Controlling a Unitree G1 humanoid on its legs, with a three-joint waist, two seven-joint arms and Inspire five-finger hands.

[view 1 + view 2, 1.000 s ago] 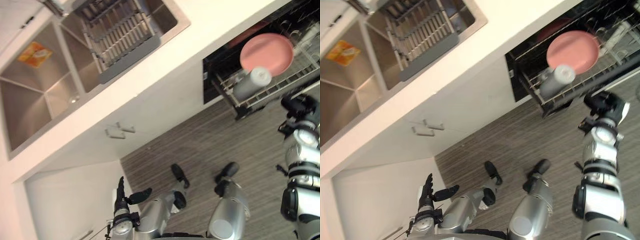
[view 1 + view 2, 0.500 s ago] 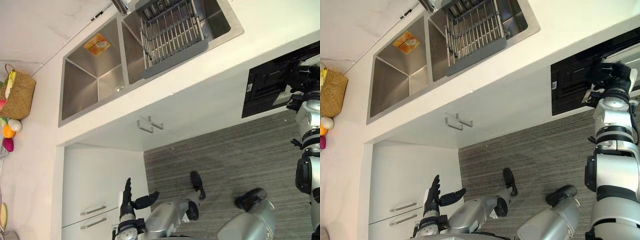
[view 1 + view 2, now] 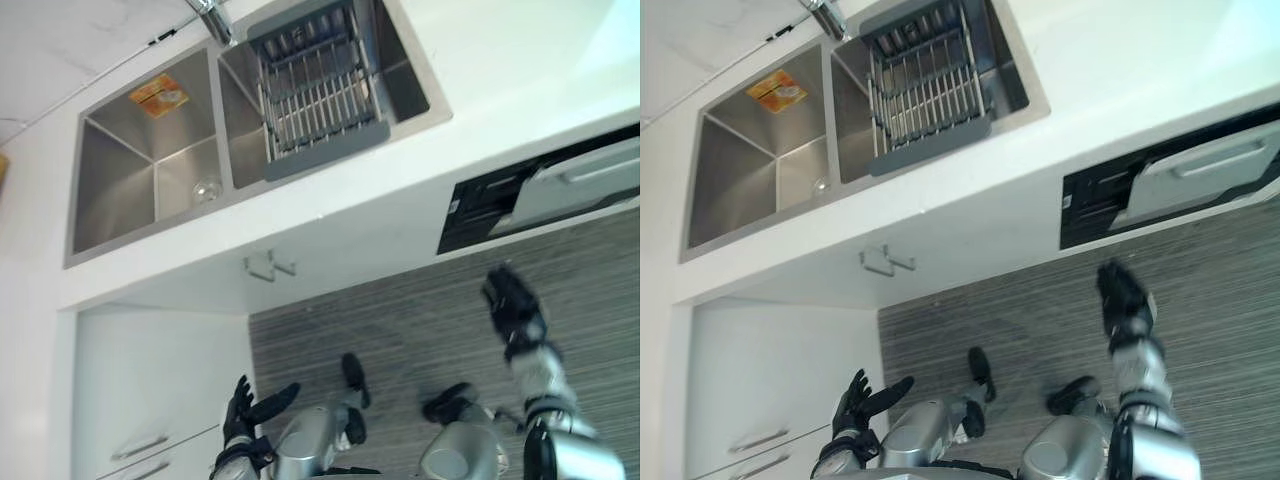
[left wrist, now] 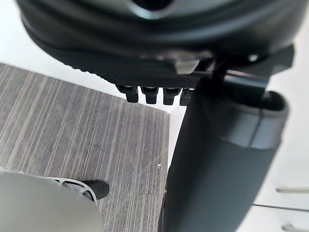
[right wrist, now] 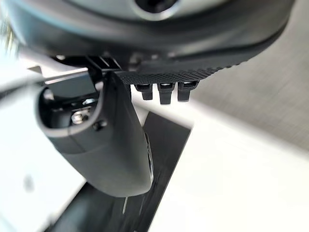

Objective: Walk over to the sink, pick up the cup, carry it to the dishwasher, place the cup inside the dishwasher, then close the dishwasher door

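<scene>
The dishwasher point(image 3: 470, 205) sits under the white counter at the right. Its grey door point(image 3: 570, 185) is swung up almost flush, with a dark gap showing at its left side. My right hand point(image 3: 515, 305) is open, fingers spread, over the striped floor a little below and left of the door, touching nothing. In the right wrist view its thumb point(image 5: 106, 140) stands out in front of white panels and a dark strip. Low beside the white cabinet, my left hand point(image 3: 245, 405) hangs open and idle. The double sink point(image 3: 150, 170) lies at the upper left.
A grey dish rack point(image 3: 320, 95) fills the right basin, with the faucet point(image 3: 212, 20) behind it. An orange packet point(image 3: 158, 95) lies at the far edge of the left basin. A cabinet handle point(image 3: 268, 265) juts out below the counter. Striped floor point(image 3: 400, 320) spreads before the cabinets.
The camera has swung. A second ago the dishwasher rack stood out with a pink plate and a cup; now the door is nearly up. My right hand has left the door, moved aside and opened.
</scene>
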